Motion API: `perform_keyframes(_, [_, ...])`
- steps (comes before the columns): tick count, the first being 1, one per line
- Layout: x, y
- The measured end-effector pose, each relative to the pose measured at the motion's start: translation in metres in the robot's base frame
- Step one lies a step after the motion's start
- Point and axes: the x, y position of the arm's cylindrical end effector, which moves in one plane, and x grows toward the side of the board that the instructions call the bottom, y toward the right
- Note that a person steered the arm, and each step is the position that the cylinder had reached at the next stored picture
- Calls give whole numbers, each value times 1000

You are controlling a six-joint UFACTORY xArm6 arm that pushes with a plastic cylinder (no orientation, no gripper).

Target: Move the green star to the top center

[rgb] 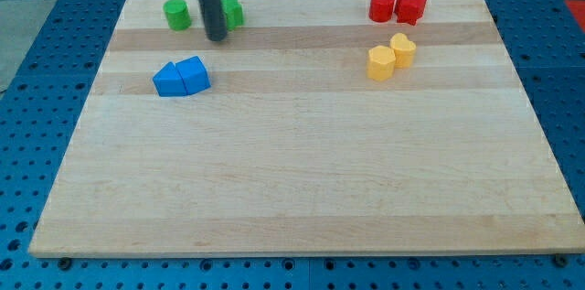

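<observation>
my tip (217, 37) beside green star (233, 12) — top-left

Green star (235, 12) at the board's top left, partly hidden.

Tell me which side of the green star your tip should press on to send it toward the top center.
Its left face, coming from the view's left. The green star sits near the top edge, left of center, partly hidden behind the rod. My tip is already at its left, between it and the green cylinder, slightly lower. A rightward push along the top edge should work, though a star's points may make it turn.
</observation>
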Motion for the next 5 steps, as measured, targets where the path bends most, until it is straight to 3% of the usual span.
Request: perform_keyframes(5, [-64,1])
